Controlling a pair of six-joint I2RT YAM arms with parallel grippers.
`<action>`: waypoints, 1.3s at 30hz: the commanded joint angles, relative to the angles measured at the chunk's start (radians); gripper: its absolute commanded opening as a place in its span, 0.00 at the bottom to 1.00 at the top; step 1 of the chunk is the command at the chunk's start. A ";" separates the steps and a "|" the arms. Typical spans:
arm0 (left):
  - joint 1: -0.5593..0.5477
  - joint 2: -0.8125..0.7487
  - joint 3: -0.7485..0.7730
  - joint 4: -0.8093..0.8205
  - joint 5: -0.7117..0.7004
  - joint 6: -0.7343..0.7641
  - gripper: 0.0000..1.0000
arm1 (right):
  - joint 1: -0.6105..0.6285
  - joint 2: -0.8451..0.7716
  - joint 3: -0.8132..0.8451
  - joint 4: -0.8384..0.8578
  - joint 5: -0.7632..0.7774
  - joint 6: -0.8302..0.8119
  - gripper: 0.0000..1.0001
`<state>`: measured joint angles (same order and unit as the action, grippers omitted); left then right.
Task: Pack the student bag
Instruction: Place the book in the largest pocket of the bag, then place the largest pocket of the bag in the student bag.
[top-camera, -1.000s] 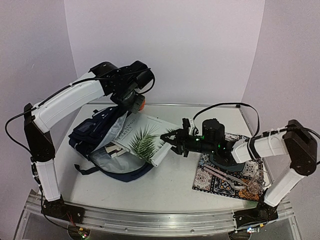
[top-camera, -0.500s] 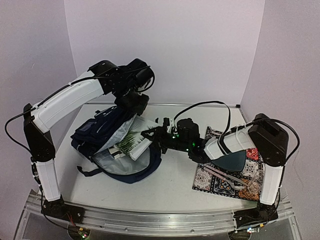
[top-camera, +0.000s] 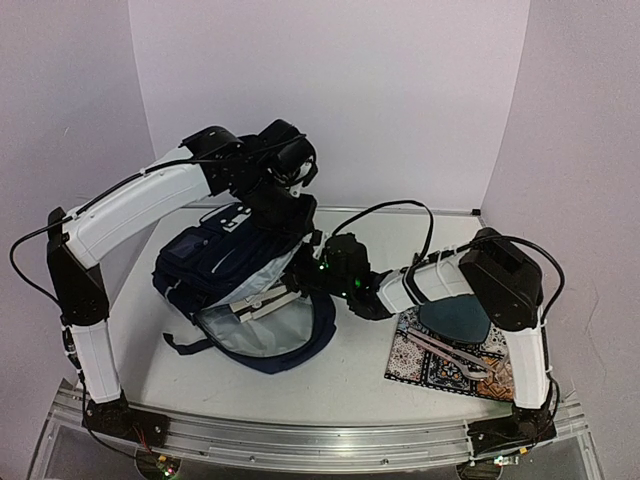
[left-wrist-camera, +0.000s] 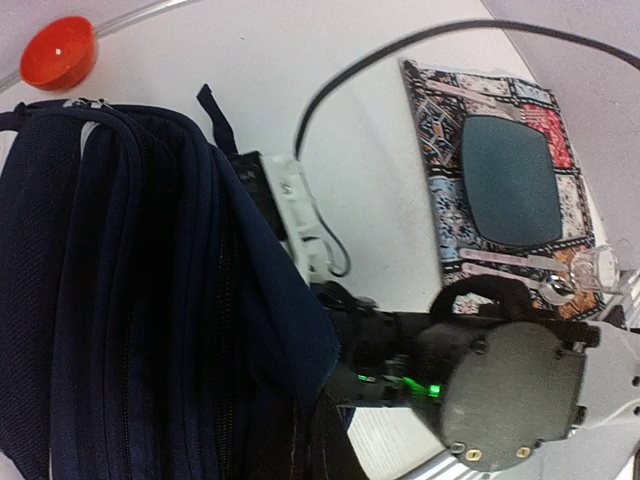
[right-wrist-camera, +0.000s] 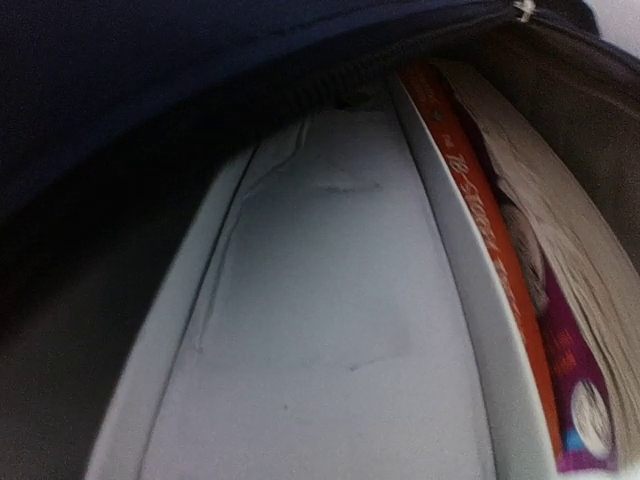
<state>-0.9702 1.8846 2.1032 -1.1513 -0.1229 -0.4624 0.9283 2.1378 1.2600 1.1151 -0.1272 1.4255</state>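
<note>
The navy student bag (top-camera: 215, 255) lies on its side at the left with its mouth towards the right. It also shows in the left wrist view (left-wrist-camera: 120, 280). My left gripper (top-camera: 283, 212) is shut on the bag's upper flap and holds it raised; its fingers are hidden by fabric. My right gripper (top-camera: 305, 272) reaches into the mouth, shut on a white book (right-wrist-camera: 330, 330) whose cover fills the right wrist view. Only the book's edge (top-camera: 262, 304) shows outside. An orange-spined book (right-wrist-camera: 480, 220) and a pale page block (right-wrist-camera: 560, 230) stand inside beside it.
A patterned placemat (top-camera: 440, 365) lies at the right with a dark plate (top-camera: 455, 318), cutlery (top-camera: 450, 350) and a clear glass (top-camera: 510, 372) on it. A red bowl (left-wrist-camera: 58, 50) lies behind the bag. The right arm's cable loops above the table.
My right gripper has moved left and carried the white book from mostly outside the bag to almost fully inside. My left gripper has drawn the flap a little to the right.
</note>
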 joint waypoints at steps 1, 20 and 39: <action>-0.079 -0.091 -0.016 0.255 0.224 -0.048 0.00 | 0.002 0.004 0.109 0.109 0.062 -0.035 0.36; 0.045 -0.252 -0.259 0.293 0.023 -0.015 0.14 | 0.010 -0.268 -0.190 -0.045 -0.044 -0.145 0.93; 0.245 -0.366 -0.567 0.351 -0.001 -0.040 0.33 | 0.004 -0.599 -0.277 -0.807 -0.004 -0.497 0.98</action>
<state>-0.7525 1.5607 1.6050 -0.8541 -0.1188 -0.4938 0.9310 1.5900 0.8945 0.4978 -0.1378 1.0954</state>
